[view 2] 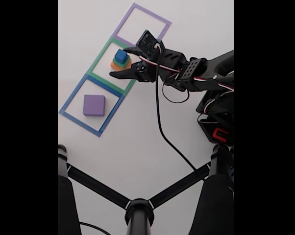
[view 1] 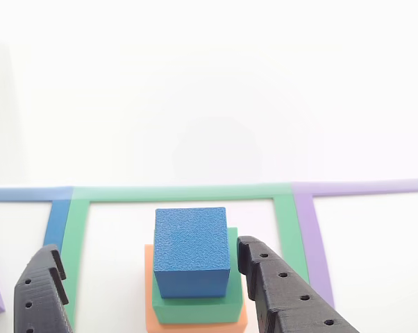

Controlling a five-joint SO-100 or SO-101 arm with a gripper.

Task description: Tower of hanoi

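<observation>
In the green tape square [view 2: 111, 66]: blue cube [view 1: 191, 251] atop green block [view 1: 226, 305] and orange block [view 1: 151, 305]; purple block [view 2: 94, 105] apart. Claw [view 1: 150, 270] spread, straddling. Best closed squarely on blue faces only, then lifted straight.

No readable text, labels, brands or numbers on anything in view.

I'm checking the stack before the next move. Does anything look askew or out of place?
The blue cube sits left of centre on the green block, which is itself slightly off on the orange block. The purple block lies alone in the blue outline.
</observation>
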